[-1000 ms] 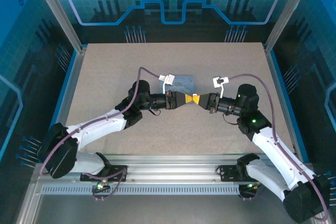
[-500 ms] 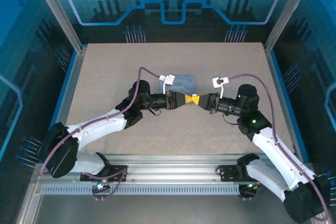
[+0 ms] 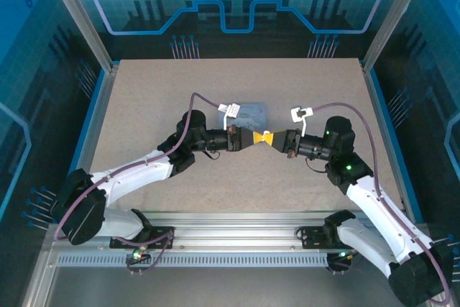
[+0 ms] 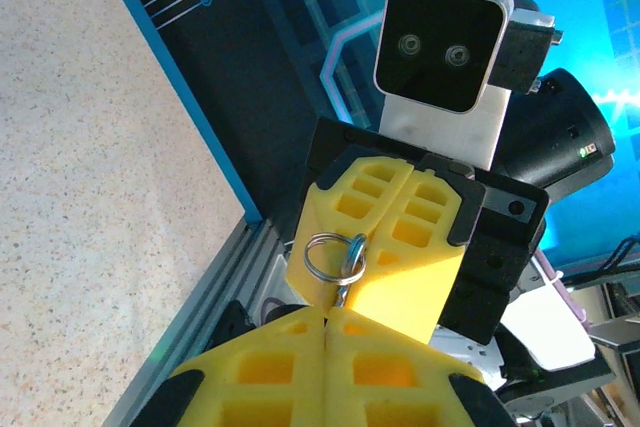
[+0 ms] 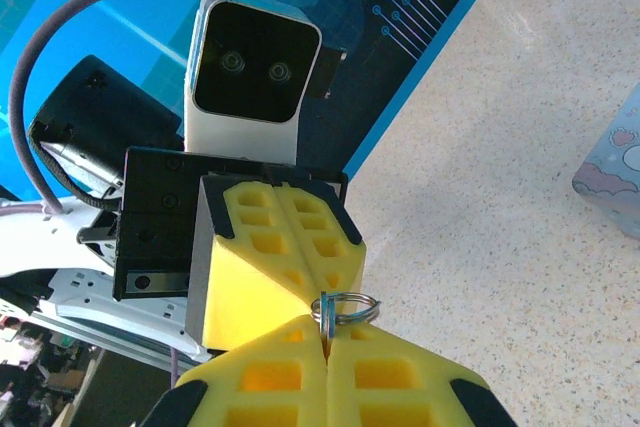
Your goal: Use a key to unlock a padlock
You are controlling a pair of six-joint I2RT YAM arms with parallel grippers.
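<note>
Nearest, at the edge of the counter (image 3: 144, 106), the two arms rise from their bases and reach inward, one from each side. They meet nose to nose over the middle of the counter, the left gripper (image 3: 261, 138) and the right gripper (image 3: 272, 139) touching at their yellow tips.

Both pairs of jaws are clenched, each pair pressed together along its seam with no gap. Between the two tips there is one small silvery key ring (image 4: 335, 257). In the left wrist view it stands just above the left jaws, in front of the right gripper's yellow fingers (image 4: 400, 247). One thin silvery key (image 4: 342, 293) hangs from the ring, and its lower end goes into the seam of the left jaws, which grasp it. In the right wrist view the same ring sits right at the tip of the right jaws' seam. Whether those jaws pinch any part of it, I cannot tell.

Farther back, just behind the left gripper, lies one pale blue tin (image 3: 250, 112) flat on the counter, apart from both tips.
</note>
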